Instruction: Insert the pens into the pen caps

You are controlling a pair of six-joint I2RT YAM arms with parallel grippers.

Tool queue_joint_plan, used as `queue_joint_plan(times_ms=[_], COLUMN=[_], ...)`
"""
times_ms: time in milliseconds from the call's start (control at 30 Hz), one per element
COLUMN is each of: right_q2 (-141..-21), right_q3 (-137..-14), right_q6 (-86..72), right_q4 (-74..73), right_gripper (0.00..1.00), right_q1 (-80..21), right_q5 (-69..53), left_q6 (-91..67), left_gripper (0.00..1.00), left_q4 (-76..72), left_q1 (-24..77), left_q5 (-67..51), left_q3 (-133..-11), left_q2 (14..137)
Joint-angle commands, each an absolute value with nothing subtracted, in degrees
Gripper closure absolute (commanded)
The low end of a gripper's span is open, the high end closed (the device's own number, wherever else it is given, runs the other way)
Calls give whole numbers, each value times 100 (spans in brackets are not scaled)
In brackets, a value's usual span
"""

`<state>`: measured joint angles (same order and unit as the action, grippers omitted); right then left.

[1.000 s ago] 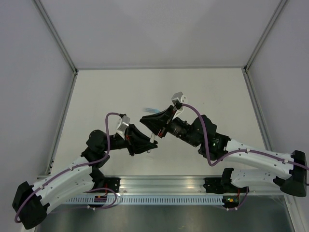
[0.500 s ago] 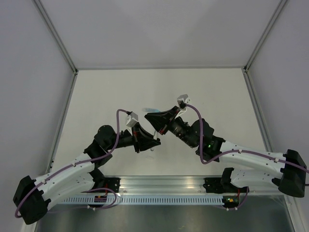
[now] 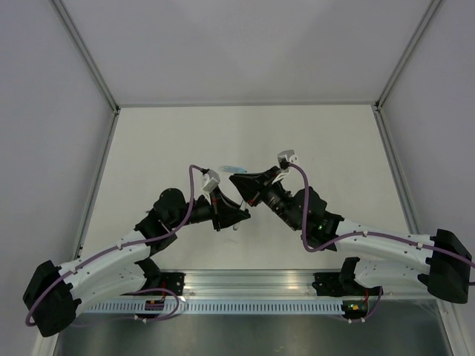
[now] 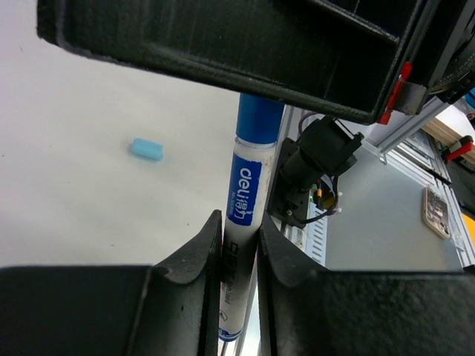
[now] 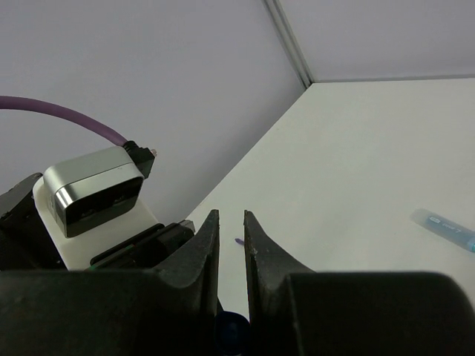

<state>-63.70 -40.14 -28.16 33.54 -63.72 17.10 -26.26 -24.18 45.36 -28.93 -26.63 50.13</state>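
In the left wrist view my left gripper (image 4: 239, 222) is shut on the white pen (image 4: 245, 189), which has a blue label. The pen's blue upper end (image 4: 260, 117) runs up into the black jaws of my right gripper (image 4: 245, 44). In the right wrist view a dark blue pen cap (image 5: 231, 334) sits deep between the nearly shut jaws of my right gripper (image 5: 231, 215). From above, the left gripper (image 3: 236, 216) and the right gripper (image 3: 241, 184) meet over the table's middle, and the pen is mostly hidden there. A pale blue pen cap (image 4: 147, 149) lies on the table.
A pale translucent blue tube (image 5: 444, 226) lies on the white table beyond the right gripper, and it also shows as a pale blue tube (image 3: 232, 169) from above. A tiny purple mark (image 5: 237, 241) is on the table. Grey walls enclose the table; an aluminium rail (image 3: 252, 285) runs along the near edge.
The left arm has carried its pen rightwards until its gripper sits just under the right gripper. The right gripper has shifted a little to the right.
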Motion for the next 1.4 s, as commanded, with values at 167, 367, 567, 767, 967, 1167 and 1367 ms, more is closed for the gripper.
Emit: queue_joint_plan(times_ms=[167,367,567,767,967,1167,1367], right_q2=[-6391,-6292,-6363,-6381,-6653,-6680,-6513], right_q3=[-3332,-3550,-3560,-3235,-3024,-2848,-2567], right_q6=[-3095,-2628,-2698,-2997,-3269,-3366,-3410], right_q4=[2936,2716,2716,3093,3462,3577,3585], right_gripper=[100,100,100,100,100,100,100], right_q1=[-6768,-6759,-6759,-6759,-6759,-6785,-6803], right_q5=[1097,1608,1600,1363,1239,1248,1310], left_q6=[-2742,-2663,-2742,-2681,-2742,-2997,-3357], left_gripper=[98,98,98,98,98,98,98], left_q4=[-4445,-5035,-5651,-5520,-5317,-5291,-5150], left_q1=[4236,4228,4236,4228,4210,4070,3578], left_q5=[-668,-1133,-1476,-1283,-1204,-1152,-1169], left_q3=[-3050,-2734,-2540,-2522,-2830,-3032,-3146], left_q2=[5369,5879,6188,6003,6065,6003,5915])
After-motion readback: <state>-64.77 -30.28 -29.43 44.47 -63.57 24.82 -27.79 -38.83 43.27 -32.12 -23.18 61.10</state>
